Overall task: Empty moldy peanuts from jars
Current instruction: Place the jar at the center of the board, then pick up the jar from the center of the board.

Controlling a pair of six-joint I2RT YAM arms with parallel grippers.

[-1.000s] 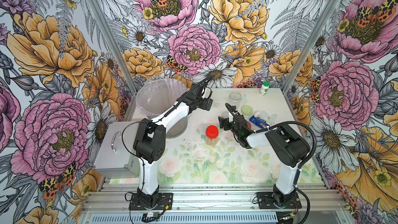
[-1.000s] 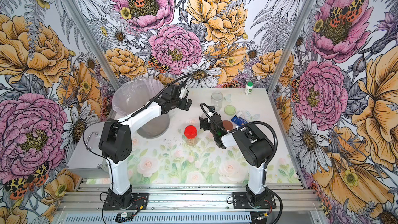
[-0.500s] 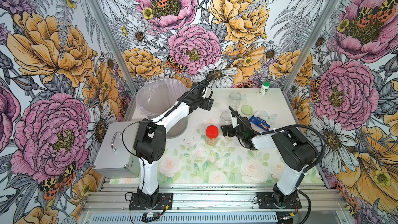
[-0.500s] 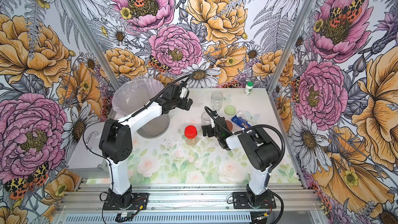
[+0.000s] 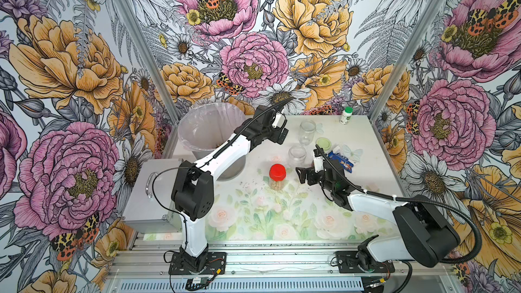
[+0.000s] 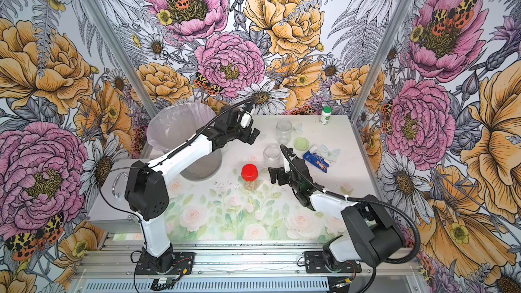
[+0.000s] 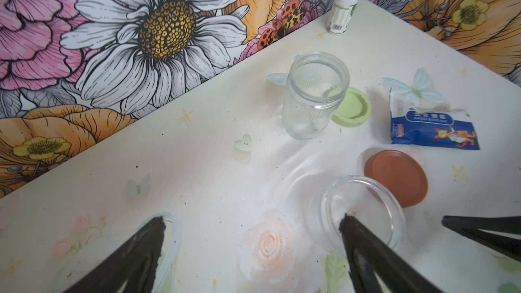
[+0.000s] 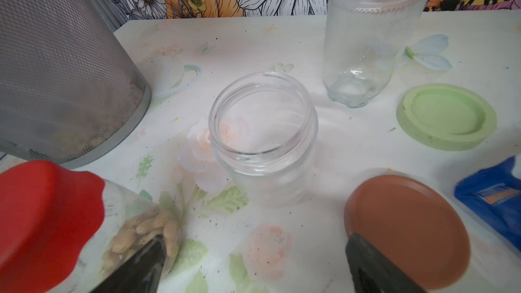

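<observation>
The jars (image 8: pixel 263 142) are clear glossy glass, the green lid (image 8: pixel 446 116) matt plastic, the bin (image 8: pixel 64 66) metal mesh.

Two empty jars (image 5: pixel 297 155), red-lidded jar (image 5: pixel 277 177) with peanuts (image 8: pixel 146 225)

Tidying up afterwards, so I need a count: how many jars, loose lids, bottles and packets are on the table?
Jars: 3 (two open, one red-lidded)
Loose lids: 2 (green, brown)
Bottles: 1
Packets: 1
Total: 7

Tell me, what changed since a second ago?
The right arm opened its jaws fully, let go of the nearer empty jar and pulled back toward its base. The left arm rose a little and moved sideways; the red-lidded jar and the farther empty jar stayed put.
</observation>
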